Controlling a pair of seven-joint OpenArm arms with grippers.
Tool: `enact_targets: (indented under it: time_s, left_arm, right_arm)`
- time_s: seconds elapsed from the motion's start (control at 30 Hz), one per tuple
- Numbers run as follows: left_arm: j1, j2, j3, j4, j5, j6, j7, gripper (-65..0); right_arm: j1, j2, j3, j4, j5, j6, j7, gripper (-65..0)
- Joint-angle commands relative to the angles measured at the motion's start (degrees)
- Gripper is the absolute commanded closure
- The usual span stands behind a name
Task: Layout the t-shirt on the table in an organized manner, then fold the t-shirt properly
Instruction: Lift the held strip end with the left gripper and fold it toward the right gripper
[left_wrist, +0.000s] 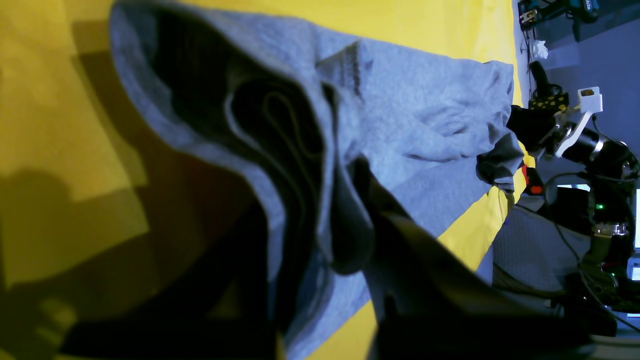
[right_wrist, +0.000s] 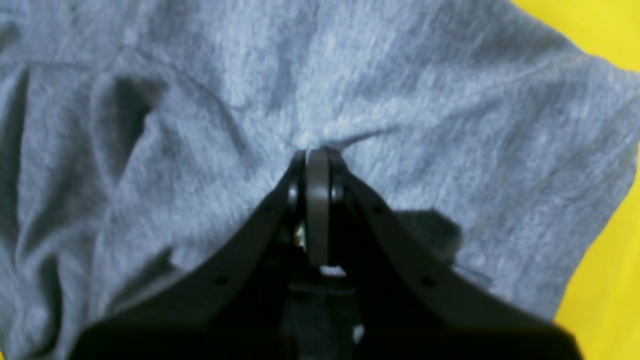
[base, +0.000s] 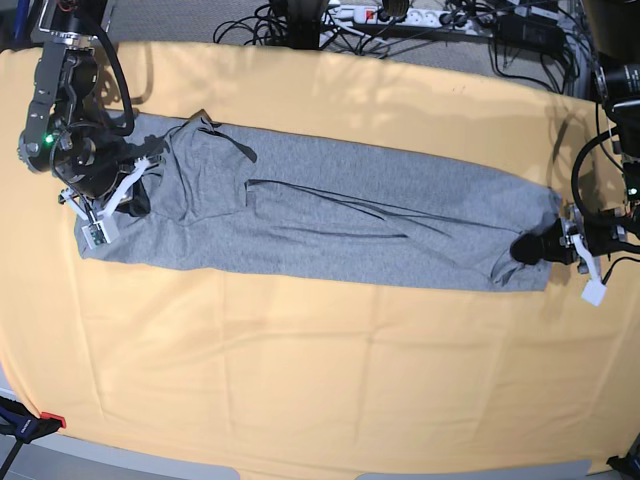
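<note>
One Grey Shirt Stretched Between Two Grippers

One heather-grey short-sleeved cotton t-shirt lies across the large table draped in smooth pale yellow-orange cloth, drawn out into a long, narrow band that runs from the left side of the base view to the right. The band sits in the far half of the table, with a broad stretch of bare cloth on the near side. Its fabric is folded lengthwise on itself, and several thin dark seam lines and creases run along it. The left end is wider and more rumpled, with a loose flap turned over near the far edge; the right end narrows to a bunched tip. No lettering shows on the side facing up.

Two black grippers meet the shirt, one at each end. The right gripper, at the left end in the base view, has its jaws pressed together on a small pinch of grey fabric, and creases fan out from that pinch in the right wrist view. The left gripper, at the right end in the base view, is closed on the bunched tip of the shirt; in the left wrist view the grey cloth drapes in thick folds over the dark fingers close to the lens, hiding the tips.

Beyond the far edge of the table lies one tangle of black cables with a white power strip.
</note>
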Motion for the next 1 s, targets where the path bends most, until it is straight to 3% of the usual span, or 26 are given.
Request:
enact_targets:
  time_s: [0.0,0.17,0.3,0.5,0.7,0.83,0.97]
  left_arm:
    - [-1.6,-1.2,-0.5,1.5,-1.4,-0.1,-0.2,0.0]
    - [-1.6,1.0,-0.4,7.8,-1.4,0.0,1.5,0.0]
    - [-1.4,4.2,-0.4,18.3,-1.4,2.4,1.5,0.0]
    - [0.2,12.3,-0.4,32.1,-1.4,3.5,1.5,0.0]
    - [4.5,21.8,-0.4,32.9,-1.4,-0.1,1.5,0.0]
    - [6.7,27.0,-0.4,32.8,-1.4,-0.1,1.5,0.0]
    - [8.3,30.7,-0.4,32.7,6.1,-0.1,1.5,0.0]
  right_arm:
    - [0.6,0.2,0.2,0.3,-0.5,0.0,-0.2,0.0]
    - [0.6,-0.5,0.2,0.3,-0.4,0.0,-0.2,0.0]
    - [0.7,-0.7,0.2,0.3,-0.5,0.0,-0.4,0.0]
    - [0.7,-0.7,0.2,0.3,-0.5,0.0,-1.3,0.0]
    - [0.7,-0.7,0.2,0.3,-0.5,0.0,-1.3,0.0]
    - [0.7,-0.7,0.2,0.3,-0.4,0.9,-1.3,0.0]
    - [0.7,-0.7,0.2,0.3,-0.5,1.0,-1.7,0.0]
